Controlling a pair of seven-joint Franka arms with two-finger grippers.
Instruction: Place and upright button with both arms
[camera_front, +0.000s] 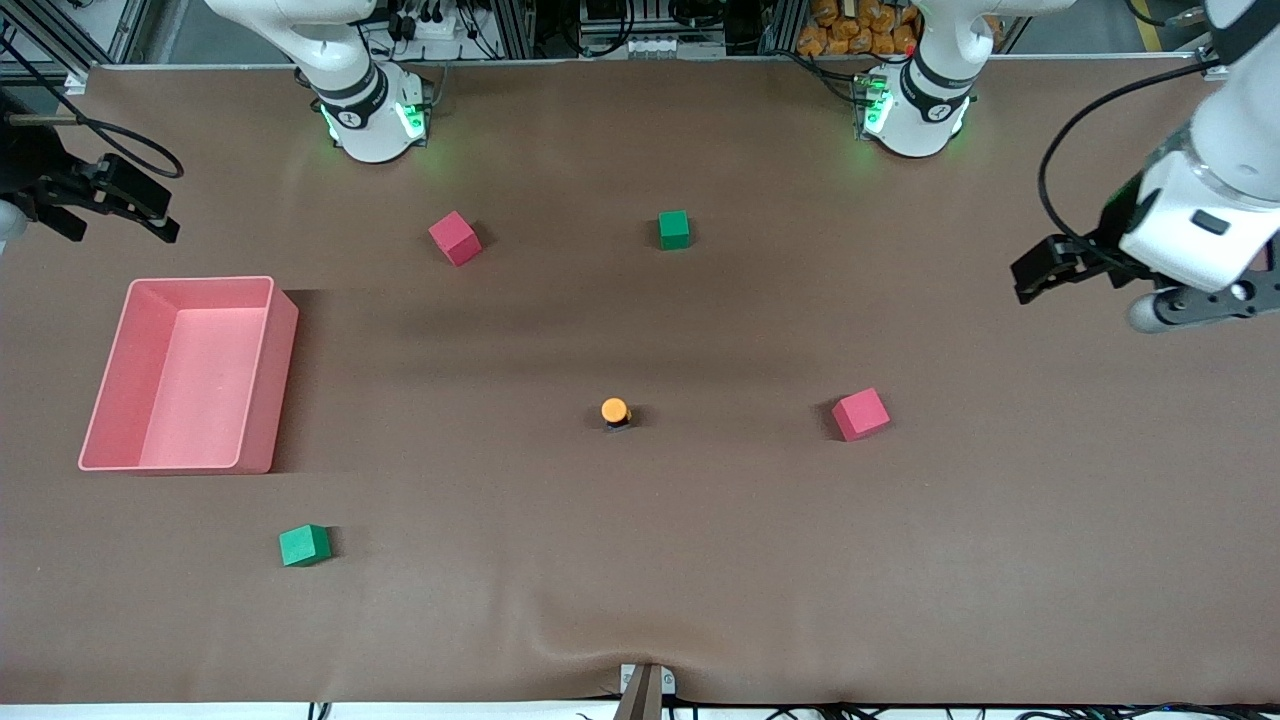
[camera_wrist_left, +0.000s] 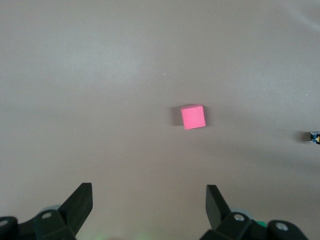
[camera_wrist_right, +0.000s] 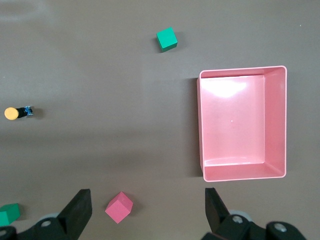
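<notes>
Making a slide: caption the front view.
Orange button stands mid-table among cubes; the left arm moves and the right waits at the table's ends.

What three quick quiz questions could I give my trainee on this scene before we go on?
1. True or false: the button stands with its orange cap up, touching no cube.
2. Which is nearest the front camera: (a) the pink bin, (b) the green cube toward the right arm's end, (c) the red cube beside the button?
3. What does each gripper hold?

Key
1. True.
2. (b).
3. Nothing. The left gripper hangs with jaws open over bare table at the left arm's end; the right gripper hangs open at the right arm's end, near the bin. Only the right arm waits.
</notes>
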